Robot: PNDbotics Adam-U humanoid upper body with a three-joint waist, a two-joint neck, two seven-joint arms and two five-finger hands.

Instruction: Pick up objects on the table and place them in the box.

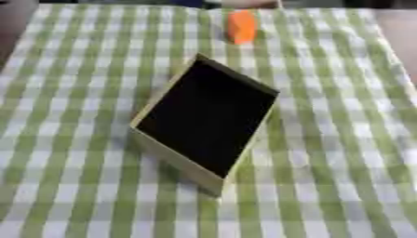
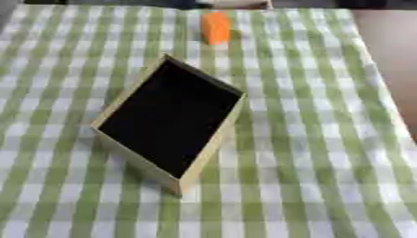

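Orange block (image 1: pixel 241 26) sits beyond the dark-lined box (image 1: pixel 174 157).

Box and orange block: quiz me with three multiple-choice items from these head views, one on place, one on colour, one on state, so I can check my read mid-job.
1. Where is the orange block relative to the box?
A. Inside it
B. Beyond it, near the table's far edge
C. Against its near corner

2. What colour is the inside of the box?
A. Black
B. White
C. Red

3. What state is the box in?
A. Closed with a lid
B. Tipped on its side
C. Open-topped, nothing showing inside

Answers:
1. B: the block stands on the cloth well apart from the box, on its far side.
2. A: the interior is dark black within pale walls.
3. C: no lid shows and the dark floor looks bare.

Neither hand is in view.
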